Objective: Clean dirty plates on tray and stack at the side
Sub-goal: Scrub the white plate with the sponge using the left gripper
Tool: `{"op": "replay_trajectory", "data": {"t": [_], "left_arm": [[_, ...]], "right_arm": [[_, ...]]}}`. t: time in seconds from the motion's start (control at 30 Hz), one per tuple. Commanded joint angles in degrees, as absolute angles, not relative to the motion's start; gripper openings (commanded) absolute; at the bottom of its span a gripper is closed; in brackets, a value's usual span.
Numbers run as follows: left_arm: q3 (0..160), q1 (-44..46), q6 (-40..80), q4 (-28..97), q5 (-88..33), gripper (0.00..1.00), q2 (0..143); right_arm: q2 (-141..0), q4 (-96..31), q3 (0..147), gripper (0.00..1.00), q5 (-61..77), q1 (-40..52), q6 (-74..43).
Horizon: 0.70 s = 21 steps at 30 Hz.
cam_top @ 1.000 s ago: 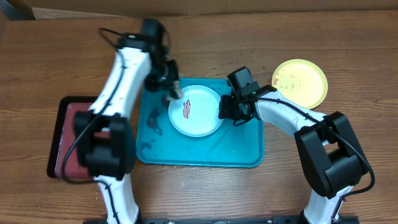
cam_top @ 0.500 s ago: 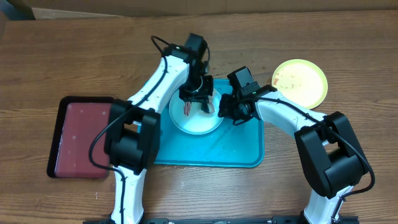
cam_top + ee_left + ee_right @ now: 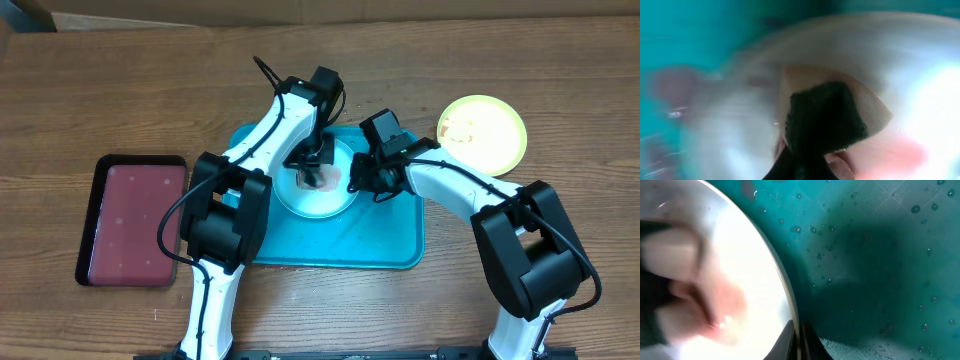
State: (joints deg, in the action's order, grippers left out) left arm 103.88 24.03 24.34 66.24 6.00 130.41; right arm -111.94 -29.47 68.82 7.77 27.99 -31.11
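Note:
A pale whitish plate (image 3: 308, 206) lies on the turquoise tray (image 3: 380, 240). My left gripper (image 3: 316, 172) is shut on a beige sponge with a dark face (image 3: 825, 115) and presses it onto the plate's middle (image 3: 920, 75). The view is blurred. A pink smear (image 3: 725, 305) spreads on the plate (image 3: 740, 240) beside the sponge (image 3: 670, 255). My right gripper (image 3: 796, 337) is shut on the plate's right rim (image 3: 356, 180). A yellow-green plate (image 3: 483, 132) with reddish specks sits on the table at the back right. The third plate is out of view.
A dark red, black-rimmed tray (image 3: 135, 220) lies at the left of the table. The turquoise tray's floor (image 3: 880, 255) is wet with droplets. Both arms cross over the tray's back half.
My left gripper has swung right from the plate's back-left edge onto the plate's middle. The sharp red smear now looks smudged pink. My right gripper has stayed on the rim.

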Motion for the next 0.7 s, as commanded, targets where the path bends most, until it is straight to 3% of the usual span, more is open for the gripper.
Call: {"op": "replay_trajectory", "data": {"t": [0.0,0.1,0.23,0.37,0.5,0.67], "left_arm": [[102.9,22.7,31.2,68.8,30.6,0.04,132.4],[103.5,22.7,35.2,71.2,35.2,0.04,132.2],[106.6,22.7,36.9,73.5,31.4,0.04,131.1],[109.5,22.7,33.3,71.8,17.1,0.04,128.3],[109.7,22.7,23.7,67.3,-7.4,0.04,126.6],[105.8,24.1,23.6,66.8,-16.1,0.04,127.3]], "right_arm": [[-112.2,-32.2,69.0,0.04,-0.6,26.6,-29.9],[-112.2,-32.7,69.8,0.04,-0.6,26.6,-30.0],[-112.2,-33.8,70.9,0.04,-0.5,26.7,-30.0],[-112.2,-34.2,71.4,0.04,-0.4,27.4,-30.0],[-112.2,-34.2,71.4,0.04,-0.4,28.2,-31.0],[-112.2,-33.9,71.4,0.04,0.1,28.3,-31.7]]}}
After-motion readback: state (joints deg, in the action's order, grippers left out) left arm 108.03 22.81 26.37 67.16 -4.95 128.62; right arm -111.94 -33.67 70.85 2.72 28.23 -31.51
